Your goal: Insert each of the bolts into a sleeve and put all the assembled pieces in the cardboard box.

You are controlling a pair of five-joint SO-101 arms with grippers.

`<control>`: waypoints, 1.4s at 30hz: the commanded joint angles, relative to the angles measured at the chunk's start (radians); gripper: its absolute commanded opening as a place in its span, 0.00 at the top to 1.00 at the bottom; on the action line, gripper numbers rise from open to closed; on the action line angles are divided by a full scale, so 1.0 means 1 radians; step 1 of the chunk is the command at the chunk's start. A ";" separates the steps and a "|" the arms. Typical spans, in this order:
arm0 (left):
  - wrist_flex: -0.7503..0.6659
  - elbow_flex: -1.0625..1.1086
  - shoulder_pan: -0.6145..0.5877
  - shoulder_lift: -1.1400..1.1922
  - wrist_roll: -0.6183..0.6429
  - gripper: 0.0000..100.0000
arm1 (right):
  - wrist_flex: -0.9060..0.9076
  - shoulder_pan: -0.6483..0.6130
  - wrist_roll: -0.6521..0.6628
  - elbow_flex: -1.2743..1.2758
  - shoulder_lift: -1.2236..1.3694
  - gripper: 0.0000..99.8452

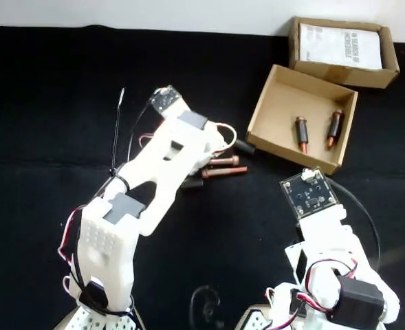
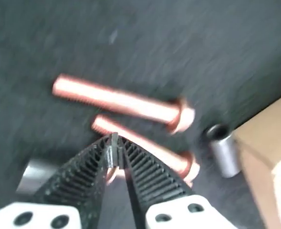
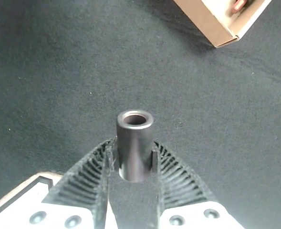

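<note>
Right end effector (image 3: 134, 145) gripping sleeve (image 3: 134, 143) by sides; sleeve's long axis running along fingers, open bore facing wrist camera, above black surface (image 3: 59, 71).

Left end effector (image 2: 114, 143) sitting narrow, tips meeting, hovering over nearer bolt (image 2: 152, 149). Farther bolt (image 2: 116, 100) lying flat, roughly parallel, both heads pointing toward cardboard box (image 1: 285, 110).

Loose sleeve (image 1: 244, 147) lying just beside box.

Two assembled pieces (image 1: 302, 134) lying inside, apart, roughly parallel, copper ends pointing toward arms.
</note>
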 commanded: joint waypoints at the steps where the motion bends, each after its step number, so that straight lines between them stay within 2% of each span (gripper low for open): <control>1: 0.203 -0.143 0.018 -0.005 0.005 0.99 | 0.010 0.012 -0.012 -0.002 -0.004 0.99; 6: 0.462 -0.323 0.058 -0.004 0.003 0.99 | 0.010 0.012 -0.012 -0.002 -0.004 0.99; 9: 0.531 -0.375 0.068 -0.004 -0.034 0.99 | 0.010 0.012 -0.011 -0.002 -0.004 0.99; 15: 0.552 -0.375 0.102 0.005 -0.078 0.99 | 0.008 0.010 -0.011 -0.001 -0.004 0.99; 27: 0.546 -0.377 0.308 0.005 -0.055 0.99 | 0.008 0.010 -0.011 0.061 -0.005 0.99; 36: 0.520 -0.375 0.334 0.007 -0.055 0.99 | 0.007 0.010 -0.011 0.058 -0.004 0.99; 42: 0.491 -0.380 0.277 0.093 -0.057 0.99 | 0.005 0.010 -0.009 0.053 -0.004 0.99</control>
